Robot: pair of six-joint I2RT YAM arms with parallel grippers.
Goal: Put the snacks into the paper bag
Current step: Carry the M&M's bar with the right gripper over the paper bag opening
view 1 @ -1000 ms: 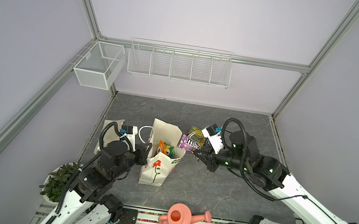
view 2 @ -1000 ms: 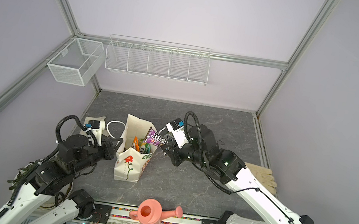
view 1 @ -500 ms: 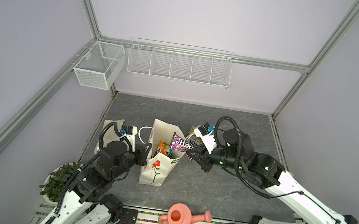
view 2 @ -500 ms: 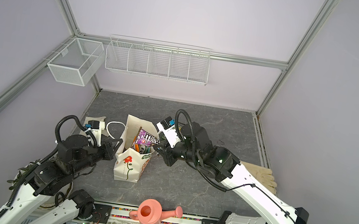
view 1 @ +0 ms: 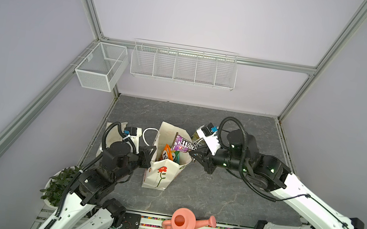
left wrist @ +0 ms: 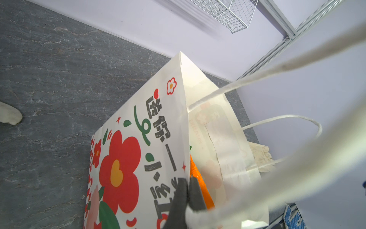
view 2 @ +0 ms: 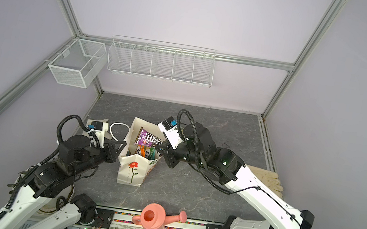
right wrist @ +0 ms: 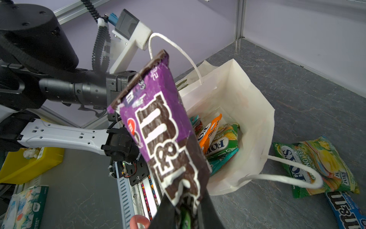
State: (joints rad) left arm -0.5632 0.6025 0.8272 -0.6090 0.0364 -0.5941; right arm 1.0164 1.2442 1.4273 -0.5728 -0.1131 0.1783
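Right claw (view 1: 193, 152) is clamped on one end of the purple candy pack (view 1: 183, 143), holding it over the open mouth of the paper bag (view 1: 160, 173), upright on the counter (view 1: 214, 194). Left claw (left wrist: 188, 190) pinches the bag's rim tight. Several snacks (right wrist: 219, 138) sit inside; a green pack (right wrist: 316, 164) and a blue pack (right wrist: 346, 210) lie just beside it

Lilac walls (view 1: 194, 9), grey marbled tabletop (view 1: 214, 194)

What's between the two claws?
The open paper bag: left claw pinches its rim, right claw holds the purple M&M's pack at its mouth. Visible in both top views.
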